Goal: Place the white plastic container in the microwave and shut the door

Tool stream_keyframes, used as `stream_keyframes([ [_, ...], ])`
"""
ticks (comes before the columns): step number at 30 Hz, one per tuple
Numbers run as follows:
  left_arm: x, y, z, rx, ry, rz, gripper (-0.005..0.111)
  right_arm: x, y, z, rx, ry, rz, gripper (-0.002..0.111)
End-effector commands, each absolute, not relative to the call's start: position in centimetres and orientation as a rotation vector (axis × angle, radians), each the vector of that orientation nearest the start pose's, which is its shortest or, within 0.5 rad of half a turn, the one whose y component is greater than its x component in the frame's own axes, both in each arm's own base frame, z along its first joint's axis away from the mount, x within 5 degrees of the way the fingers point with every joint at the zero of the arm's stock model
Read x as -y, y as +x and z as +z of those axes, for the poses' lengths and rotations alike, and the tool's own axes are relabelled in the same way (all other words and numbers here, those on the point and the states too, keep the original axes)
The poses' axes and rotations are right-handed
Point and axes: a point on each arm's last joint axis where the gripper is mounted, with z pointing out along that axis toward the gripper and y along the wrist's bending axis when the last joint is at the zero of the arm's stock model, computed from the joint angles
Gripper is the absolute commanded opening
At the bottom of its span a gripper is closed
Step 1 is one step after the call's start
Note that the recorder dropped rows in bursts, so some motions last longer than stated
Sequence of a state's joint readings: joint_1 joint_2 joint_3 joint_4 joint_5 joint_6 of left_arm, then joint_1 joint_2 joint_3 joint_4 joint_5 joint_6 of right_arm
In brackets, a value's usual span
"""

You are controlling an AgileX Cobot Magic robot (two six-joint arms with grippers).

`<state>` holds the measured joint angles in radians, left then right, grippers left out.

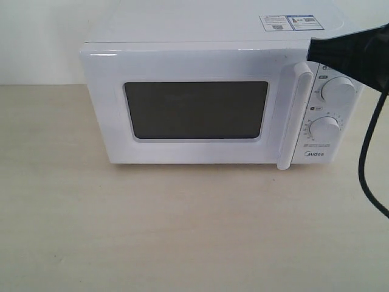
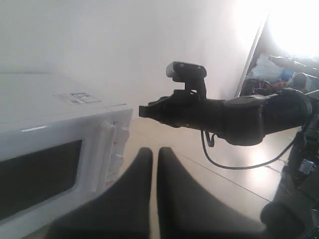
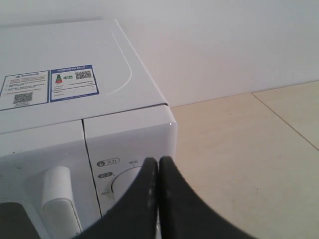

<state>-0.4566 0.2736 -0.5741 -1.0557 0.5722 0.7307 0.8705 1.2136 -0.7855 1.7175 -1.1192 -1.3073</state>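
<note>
Now the white microwave stands on the tabletop, its door with dark window closed flat. The right pincer, fingers pressed together, hangs near the upper dial; the left pincer is together too.

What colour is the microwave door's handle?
White. The handle shows best in the exterior view, standing upright on the closed white door.

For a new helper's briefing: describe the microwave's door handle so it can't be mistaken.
Find the white microwave on the pale table. On its closed door, just right of the dark window, stands the handle. It is a long upright white bar, while its neighbours, the upper dial and lower dial, are round knobs.
</note>
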Motion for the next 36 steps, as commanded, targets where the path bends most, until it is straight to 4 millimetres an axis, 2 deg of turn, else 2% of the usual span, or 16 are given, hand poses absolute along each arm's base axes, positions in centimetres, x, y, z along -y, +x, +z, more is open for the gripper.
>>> stream_keyframes([
  [1, 4.3, 0.6, 36.2, -1.333, 0.565, -0.703, 0.004, -11.1, 19.9, 31.6, -1.819, 0.297, -0.214, 0.000],
  [4, 3.1, -0.6, 36.6, -1.233, 0.470, -0.560, 0.004, -11.1, 19.9, 31.6, -1.819, 0.297, -0.214, 0.000],
  [8, 2.1, -2.1, 36.2, -1.167, 0.438, -0.271, 0.004, -11.1, 19.9, 31.6, -1.819, 0.297, -0.214, 0.000],
  [12, 1.9, -1.4, 35.3, -1.293, 0.424, -0.032, 0.004, -11.1, 19.9, 31.6, -1.819, 0.297, -0.214, 0.000],
  [14, 1.3, -0.4, 33.5, -1.466, 0.318, 0.054, 0.004, -11.1, 20.0, 31.7, -1.815, 0.295, -0.217, 0.000],
  [15, 0.6, 0.4, 31.8, -1.581, 0.190, 0.071, 0.004, -11.1, 20.0, 31.7, -1.815, 0.295, -0.217, 0.000],
  [16, 0.4, 0.8, 31.1, -1.614, 0.138, 0.069, 0.004, -11.1, 20.0, 31.7, -1.815, 0.295, -0.217, 0.000],
  [17, -0.1, 1.8, 29.3, -1.662, 0.093, 0.104, 0.004, -11.1, 20.0, 31.7, -1.815, 0.295, -0.217, 0.000],
  [19, -0.2, 3.3, 26.7, -1.646, 0.088, 0.116, 0.004, -11.1, 20.0, 31.7, -1.815, 0.295, -0.217, 0.000],
  [20, -0.1, 3.7, 26.1, -1.626, 0.080, 0.097, 0.004, -11.1, 20.0, 31.7, -1.815, 0.295, -0.217, 0.000],
  [21, 0.0, 4.6, 24.5, -1.585, 0.056, 0.055, 0.004, -11.1, 20.0, 31.7, -1.815, 0.295, -0.217, 0.000],
  [22, 0.1, 5.1, 23.0, -1.576, 0.034, 0.027, 0.004, -11.1, 20.0, 31.7, -1.815, 0.295, -0.217, 0.000],
  [24, 0.1, 5.5, 21.3, -1.586, 0.004, -0.007, 0.004, -11.1, 20.0, 31.7, -1.815, 0.295, -0.217, 0.000],
  [26, 0.1, 5.6, 20.2, -1.617, 0.003, -0.007, 0.004, -11.1, 20.0, 31.7, -1.815, 0.295, -0.217, 0.000],
  [36, 0.3, 5.5, 18.9, -1.755, 0.043, -0.019, 0.004, -11.1, 20.0, 31.7, -1.815, 0.295, -0.217, 0.000],
])
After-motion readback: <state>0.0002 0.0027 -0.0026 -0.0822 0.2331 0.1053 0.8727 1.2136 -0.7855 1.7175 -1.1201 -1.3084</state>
